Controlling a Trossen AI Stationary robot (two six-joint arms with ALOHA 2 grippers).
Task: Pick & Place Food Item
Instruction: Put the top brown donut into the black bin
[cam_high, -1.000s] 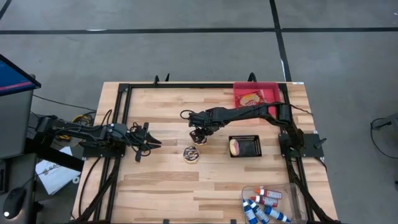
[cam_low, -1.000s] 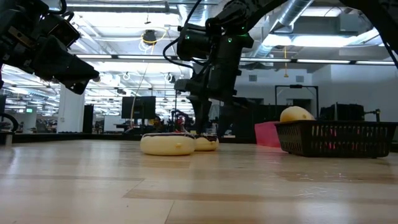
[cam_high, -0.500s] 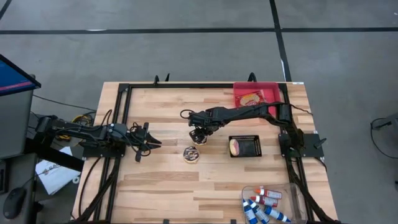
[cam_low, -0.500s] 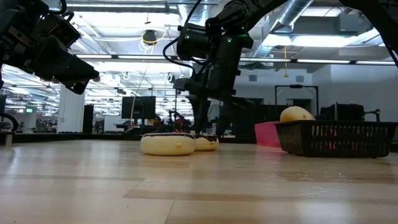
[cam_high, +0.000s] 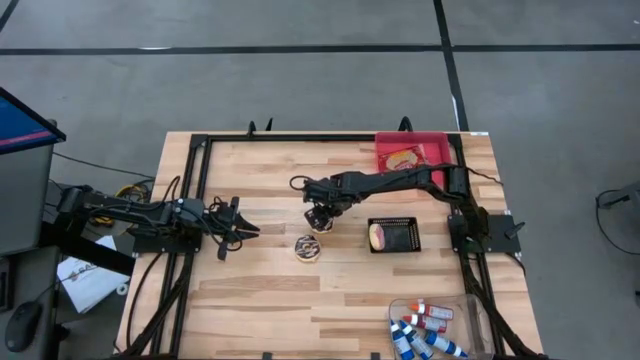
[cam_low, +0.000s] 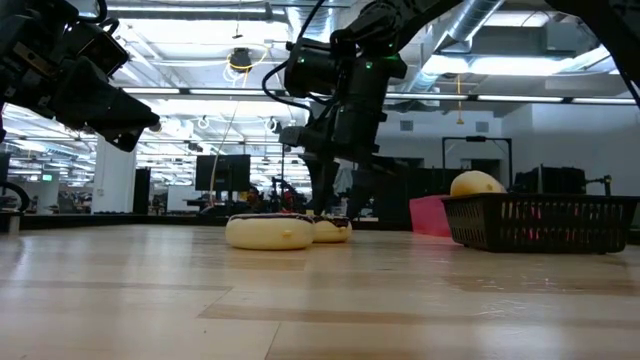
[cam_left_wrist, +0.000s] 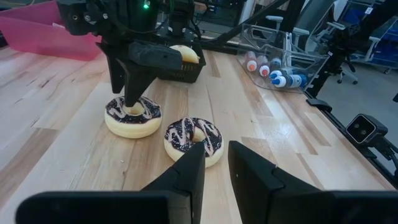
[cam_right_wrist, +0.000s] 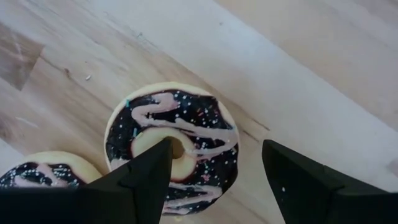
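right gripper (cam_right_wrist: 214, 180) poised pointing down over chocolate-iced ring donut w/ pink drizzle (cam_right_wrist: 173, 148) on light wooden tabletop (cam_high: 270, 290), fingers (cam_right_wrist: 140, 180) spread wide astride it, one over the hole, the other past the outer edge; can't tell if touching, nothing grasped. second donut of same kind (cam_left_wrist: 193, 139) just beside it, black mesh basket (cam_high: 392, 236) w/ a pale pastry well apart. left gripper (cam_left_wrist: 215, 168) parked raised at table's left side, fingers nearly together, empty.
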